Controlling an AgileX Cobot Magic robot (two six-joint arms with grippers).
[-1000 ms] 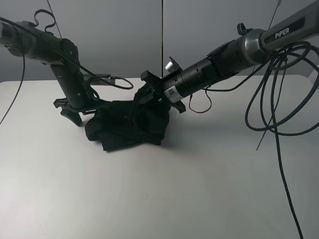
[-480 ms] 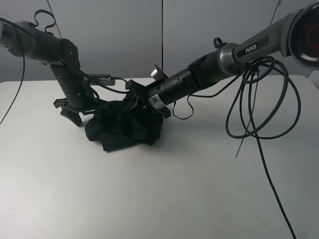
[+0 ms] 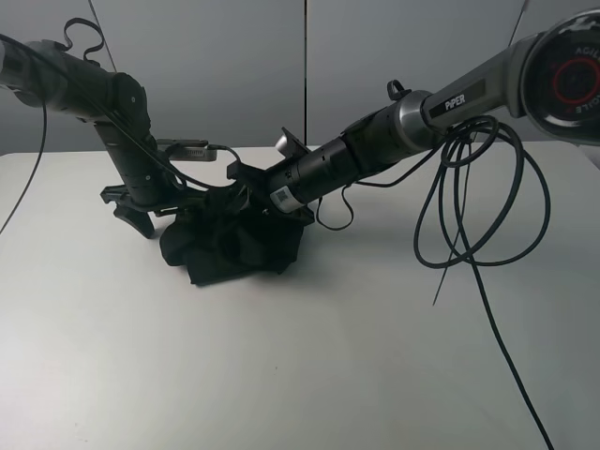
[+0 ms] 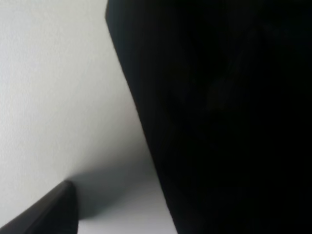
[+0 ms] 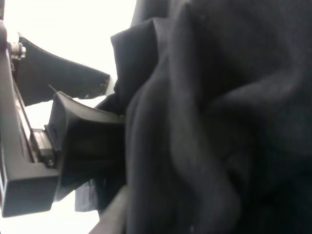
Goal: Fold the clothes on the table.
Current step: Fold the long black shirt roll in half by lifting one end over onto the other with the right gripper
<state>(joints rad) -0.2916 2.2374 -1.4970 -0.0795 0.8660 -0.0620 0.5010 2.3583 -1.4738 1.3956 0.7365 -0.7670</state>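
Observation:
The black T-shirt (image 3: pixel 234 246) lies crumpled in a heap on the white table (image 3: pixel 328 356), left of centre; its print is hidden. My left gripper (image 3: pixel 141 214) is low at the heap's left edge, jaws apart. The left wrist view shows one fingertip (image 4: pixel 48 212) on the table (image 4: pixel 48 73) beside dark cloth (image 4: pixel 224 117). My right gripper (image 3: pixel 246 187) reaches across to the heap's upper edge. In the right wrist view its fingers (image 5: pixel 78 141) are closed into bunched cloth (image 5: pixel 209 122).
Black cables (image 3: pixel 469 206) loop down from the right arm over the table's right half. Grey wall panels (image 3: pixel 305 66) stand behind the table's back edge. Bare tabletop lies in front of the heap and to its right.
My right gripper has moved left across the heap with cloth in it, drawing the shirt's right edge leftward. The left arm has not moved.

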